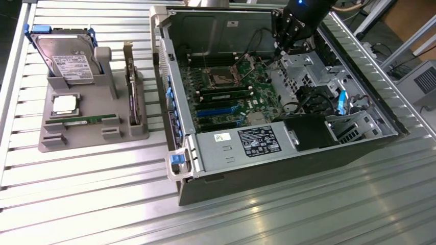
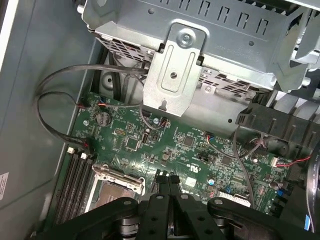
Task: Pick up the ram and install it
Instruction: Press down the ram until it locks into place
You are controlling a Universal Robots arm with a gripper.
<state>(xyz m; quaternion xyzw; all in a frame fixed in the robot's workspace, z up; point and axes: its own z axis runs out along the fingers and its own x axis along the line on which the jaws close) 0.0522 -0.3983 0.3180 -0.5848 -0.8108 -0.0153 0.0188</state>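
While ram (image 1: 87, 120) lies in grey holder (image 1: 51, 144), gripper (image 2: 167, 181) pinched closed, empty, over motherboard (image 2: 190, 145).

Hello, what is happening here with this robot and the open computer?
A black robot arm's tool hangs inside the open grey metal computer case, just above the green motherboard. It is shut and holds nothing. The ram, a long thin green stick, lies in the grey plastic holder on the slatted metal table, at the exterior view's left, beside a square silver processor chip. It has not been picked up yet.
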